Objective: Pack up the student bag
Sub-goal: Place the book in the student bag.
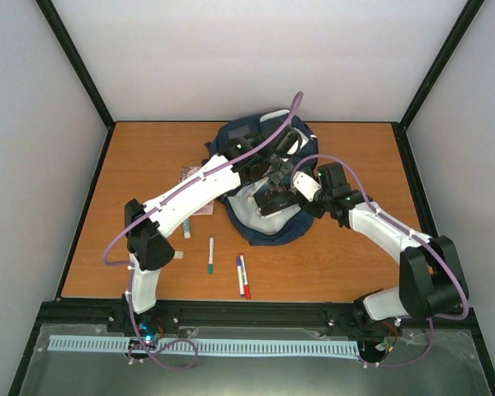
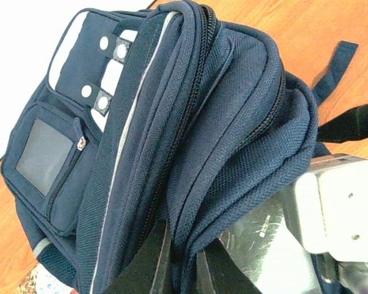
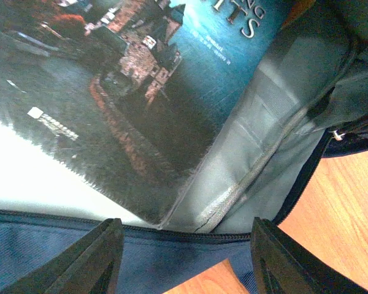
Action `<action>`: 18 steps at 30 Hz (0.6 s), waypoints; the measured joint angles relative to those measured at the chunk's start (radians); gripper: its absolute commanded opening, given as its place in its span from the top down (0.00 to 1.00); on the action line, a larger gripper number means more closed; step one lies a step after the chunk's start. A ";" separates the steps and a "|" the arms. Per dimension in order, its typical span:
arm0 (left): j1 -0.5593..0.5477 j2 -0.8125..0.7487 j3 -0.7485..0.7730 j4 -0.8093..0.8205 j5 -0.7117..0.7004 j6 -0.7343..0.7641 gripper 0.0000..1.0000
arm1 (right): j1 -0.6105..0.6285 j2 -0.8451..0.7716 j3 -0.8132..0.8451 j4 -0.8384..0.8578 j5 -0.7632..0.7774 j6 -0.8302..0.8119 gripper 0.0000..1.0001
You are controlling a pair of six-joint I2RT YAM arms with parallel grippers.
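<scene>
Biggest risk imo: the left end effector (image 2: 183, 260) was clamped shut on only a thin fold of the student bag (image 2: 190, 122) by the zip. Fabric could slip out & the mouth would flop over the book (image 3: 141, 92) lying inside. Bag sat mid-tabletop (image 1: 355, 165), far side. Right end effector (image 3: 187, 254) was wide open, holding nothing, right at the bag's rim; couldn't tell if touching. Pens (image 1: 242, 276) weren't packed yet.

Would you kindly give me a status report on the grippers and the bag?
Left gripper shut on student bag fabric. Right gripper open above book inside bag. Pens on table, outside bag.
</scene>
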 measured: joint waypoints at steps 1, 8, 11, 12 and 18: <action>0.000 0.000 -0.001 -0.002 0.001 -0.002 0.99 | 0.000 -0.016 -0.006 -0.009 -0.007 -0.002 0.43; -0.006 0.000 -0.002 -0.005 0.035 -0.024 0.99 | 0.021 -0.146 -0.068 -0.052 -0.080 -0.072 0.62; -0.006 -0.001 -0.002 -0.005 0.040 -0.026 0.99 | 0.058 -0.164 -0.097 -0.068 -0.089 -0.112 0.75; -0.006 -0.001 -0.002 -0.005 0.041 -0.027 0.99 | 0.076 -0.161 -0.104 -0.073 -0.084 -0.116 0.78; -0.004 -0.001 0.003 -0.014 0.051 -0.027 0.99 | 0.167 -0.131 -0.116 -0.056 -0.048 -0.177 0.84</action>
